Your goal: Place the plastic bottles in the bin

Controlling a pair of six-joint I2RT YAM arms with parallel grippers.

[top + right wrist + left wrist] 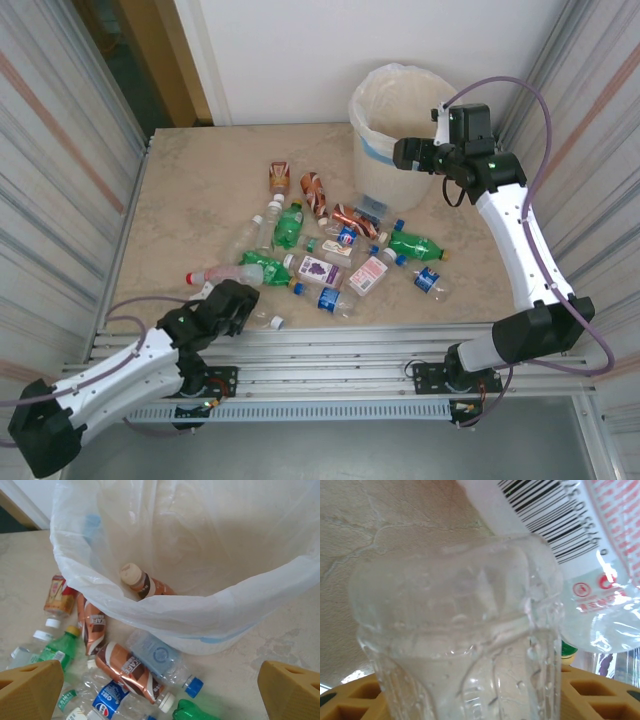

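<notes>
so the left claw (245, 300) is gripping a clear bottle (455, 630) at the pile's near edge on the desk (190, 200), and the right claw (160, 690) is hanging wide over the bin (380, 150). Next, I'd guess, it's letting go of the bottle on the desk.

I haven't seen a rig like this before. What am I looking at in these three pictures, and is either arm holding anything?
These are two robot arms bolted at the near edge of a table. The wide picture comes from a fixed camera above and behind them. The other two come from a camera on each wrist. Many small plastic bottles lie scattered on the table beside a white bin lined with a bag. The right tool hangs open above the bin's rim and holds nothing. One brown bottle already lies inside the bin. The left tool is down at the heap's near edge, with a clear bottle between its yellow fingers. I cannot tell whether it grips the bottle firmly.
</notes>
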